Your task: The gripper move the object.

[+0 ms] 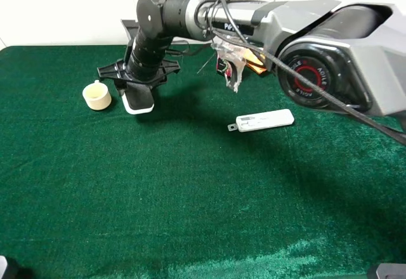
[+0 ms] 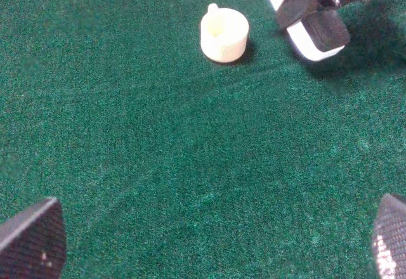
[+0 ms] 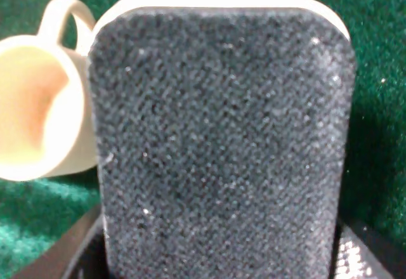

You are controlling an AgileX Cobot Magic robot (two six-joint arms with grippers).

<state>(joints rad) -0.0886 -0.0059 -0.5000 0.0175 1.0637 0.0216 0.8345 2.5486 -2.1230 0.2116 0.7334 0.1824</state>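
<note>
Object (image 1: 138,103) lies on the green cloth (image 1: 190,215), toward its far left. To reach it, the right arm (image 1: 330,44) stretches across the middle. Its gripper (image 1: 138,92) points down at a slant, fingers (image 3: 54,260) straddling the block's long sides; whether they squeeze it, I cannot tell. The left gripper (image 2: 209,238) hangs spread wide, well apart. A white remote (image 1: 261,121) lies aside, and a cream cup (image 1: 97,95) sits just beside the block.

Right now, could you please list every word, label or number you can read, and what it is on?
"Pi": start of white lettering on the right arm, rest hidden by cables.
"AGILE": on its round joint cap, barely legible.
White stick: printed marks, too small to read.
</note>
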